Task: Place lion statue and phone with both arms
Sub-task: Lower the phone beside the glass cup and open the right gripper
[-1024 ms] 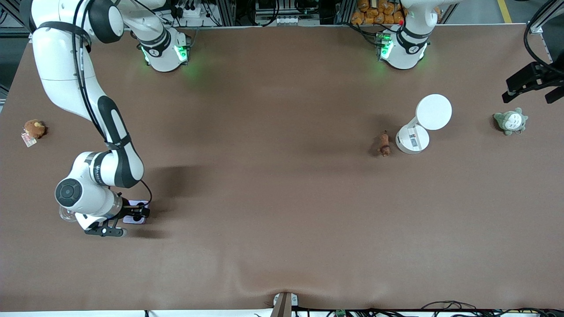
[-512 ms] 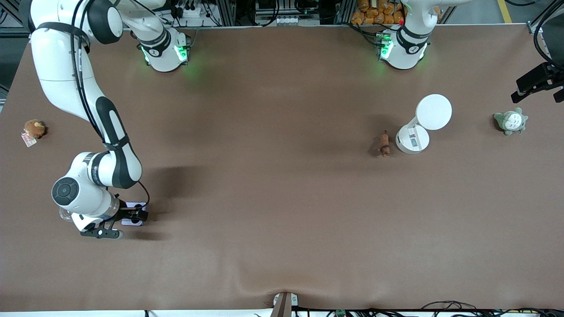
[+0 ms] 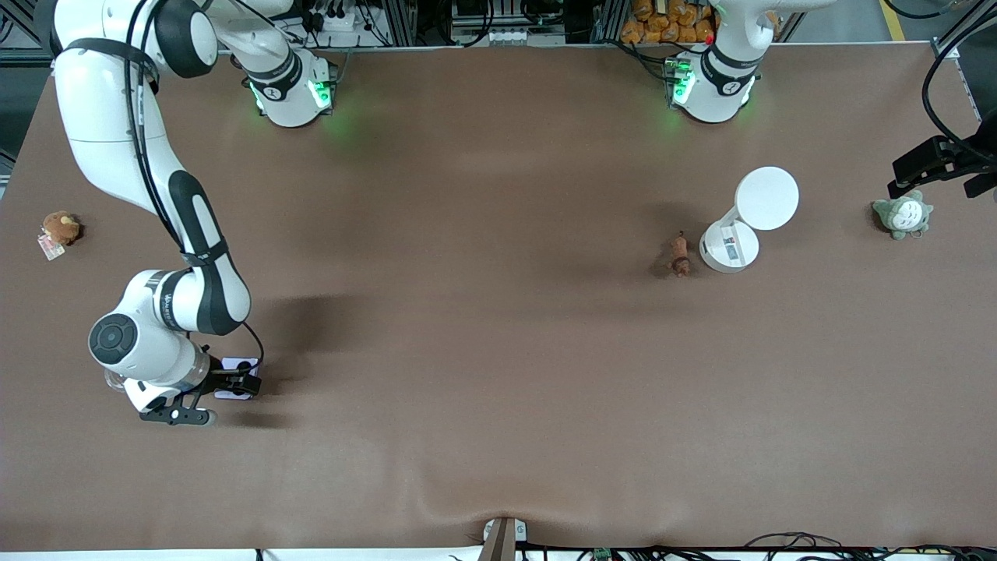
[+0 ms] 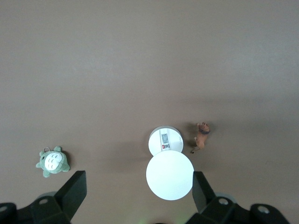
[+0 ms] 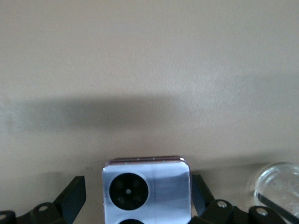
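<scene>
The brown desk (image 3: 498, 351) spreads wide beneath me. My right gripper (image 3: 234, 387) sits low at the right arm's end, fingers spread on either side of the phone (image 5: 146, 192) — near it, no squeeze I can confirm. My left gripper (image 4: 140, 198) hangs high, wide open, holding nothing, over the white lamp (image 4: 169, 173) — the lion statue (image 3: 680, 255) lies just beside its base.

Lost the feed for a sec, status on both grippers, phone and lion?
Right gripper open, straddling the phone on the table. Left gripper open, high over the white lamp. Lion statue untouched beside the lamp base. Nothing in the way.
</scene>
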